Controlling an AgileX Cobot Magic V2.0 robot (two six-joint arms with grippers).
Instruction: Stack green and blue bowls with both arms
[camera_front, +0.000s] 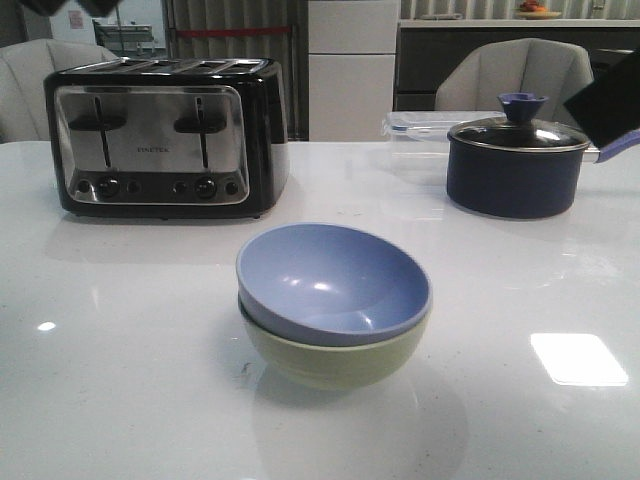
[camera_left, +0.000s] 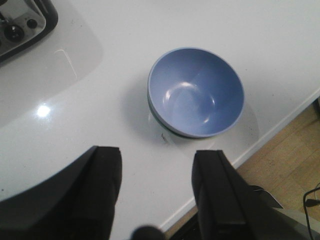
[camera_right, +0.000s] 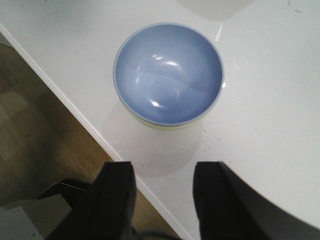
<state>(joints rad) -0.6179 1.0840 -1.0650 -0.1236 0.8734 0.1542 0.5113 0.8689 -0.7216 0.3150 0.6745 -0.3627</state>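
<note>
The blue bowl (camera_front: 333, 283) sits nested inside the green bowl (camera_front: 335, 362) at the middle of the white table, near its front edge. The blue bowl also shows in the left wrist view (camera_left: 196, 92) and the right wrist view (camera_right: 169, 72), where a thin green rim (camera_right: 160, 126) peeks out under it. My left gripper (camera_left: 157, 155) is open and empty, raised above the table short of the bowls. My right gripper (camera_right: 164, 167) is open and empty, raised over the table's front edge. Neither gripper touches the bowls.
A black and steel toaster (camera_front: 165, 135) stands at the back left. A dark navy lidded pot (camera_front: 515, 158) stands at the back right with a clear plastic box (camera_front: 420, 128) behind it. A dark part of the right arm (camera_front: 605, 105) shows at the right edge. The table's front edge (camera_right: 75, 112) drops to the wood floor.
</note>
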